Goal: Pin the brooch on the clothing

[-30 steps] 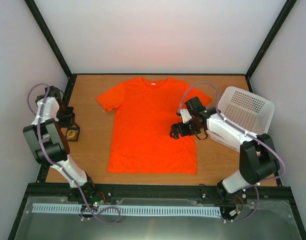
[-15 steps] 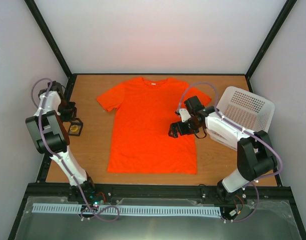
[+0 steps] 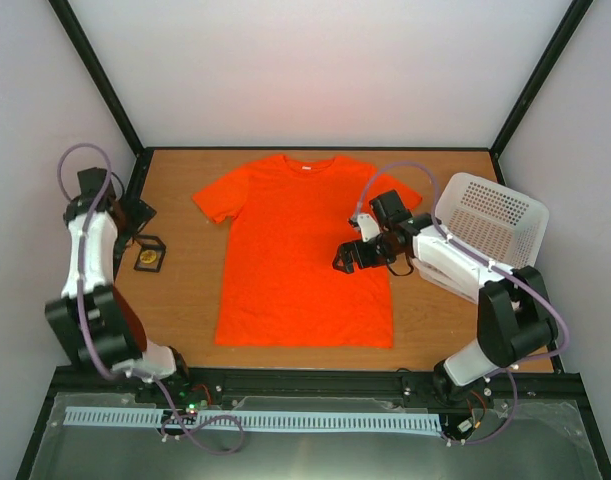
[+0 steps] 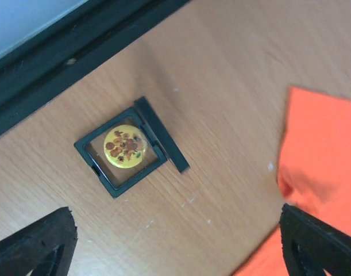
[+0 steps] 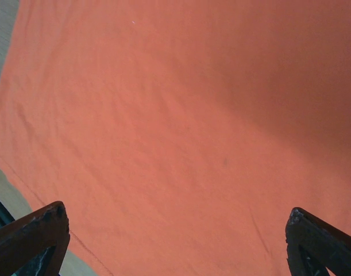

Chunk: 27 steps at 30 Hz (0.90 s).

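Note:
The brooch (image 3: 147, 257) (image 4: 126, 144), a small round yellow disc with a brown pattern, lies in a small black square box (image 4: 135, 177) on the wood at the table's left. My left gripper (image 3: 133, 215) (image 4: 175, 230) hovers open just behind the box, holding nothing. The clothing (image 3: 305, 250) (image 4: 324, 144) (image 5: 181, 115), a bright orange T-shirt, lies flat in the middle of the table. My right gripper (image 3: 347, 258) (image 5: 175, 236) is open low over the shirt's right side, with only fabric between its fingers.
A white perforated basket (image 3: 490, 215) stands at the right, behind the right arm. The black frame rail (image 4: 60, 52) runs close along the left edge beside the box. Bare wood (image 3: 185, 300) separates the box and the shirt.
My left gripper has opened and drawn up and back from the box, which now lies flat and a little further back. The right gripper has edged slightly left over the shirt.

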Each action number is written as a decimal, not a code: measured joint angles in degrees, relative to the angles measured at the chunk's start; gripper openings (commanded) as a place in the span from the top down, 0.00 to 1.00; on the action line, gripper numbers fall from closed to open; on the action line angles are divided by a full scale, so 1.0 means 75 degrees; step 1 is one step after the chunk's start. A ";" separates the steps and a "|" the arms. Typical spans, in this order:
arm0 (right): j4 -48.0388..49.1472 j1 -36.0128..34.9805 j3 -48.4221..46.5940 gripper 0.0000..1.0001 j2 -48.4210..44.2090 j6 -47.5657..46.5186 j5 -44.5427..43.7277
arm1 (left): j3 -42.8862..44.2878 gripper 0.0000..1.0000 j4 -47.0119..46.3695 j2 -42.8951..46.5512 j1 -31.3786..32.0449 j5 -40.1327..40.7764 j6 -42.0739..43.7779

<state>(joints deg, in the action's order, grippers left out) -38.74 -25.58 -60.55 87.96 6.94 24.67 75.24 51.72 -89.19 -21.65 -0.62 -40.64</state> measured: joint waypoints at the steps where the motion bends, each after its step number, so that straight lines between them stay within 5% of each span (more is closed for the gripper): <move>1: 0.0023 0.0000 0.0003 0.00 -0.0044 0.0000 0.0035 | -0.0411 0.02 -0.0268 0.0595 0.0012 -0.0111 0.0510; 5: 0.0131 0.0003 0.0093 0.00 -0.0268 0.0020 0.0184 | -0.1614 0.08 -0.1134 0.2022 0.0073 -0.0428 0.2136; 10: 0.0195 0.0003 0.0265 0.00 -0.0627 0.0064 0.0388 | -0.2372 0.25 -0.1644 0.1530 0.0076 -0.0586 0.4188; 21: 0.0370 0.0009 0.0638 0.00 -0.1355 0.0187 0.0542 | -0.3013 0.29 -0.2328 0.0901 -0.0032 -0.0726 0.6085; 27: 0.0376 0.0009 0.0743 0.00 -0.1728 0.0166 0.0300 | -0.2879 0.21 -0.2498 -0.0085 -0.0216 -0.0702 0.6312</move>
<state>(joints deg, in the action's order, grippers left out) -35.92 -25.52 -54.98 75.00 8.19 26.92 53.65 32.99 -89.82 -23.27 -5.89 6.70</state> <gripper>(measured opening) 1.000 0.752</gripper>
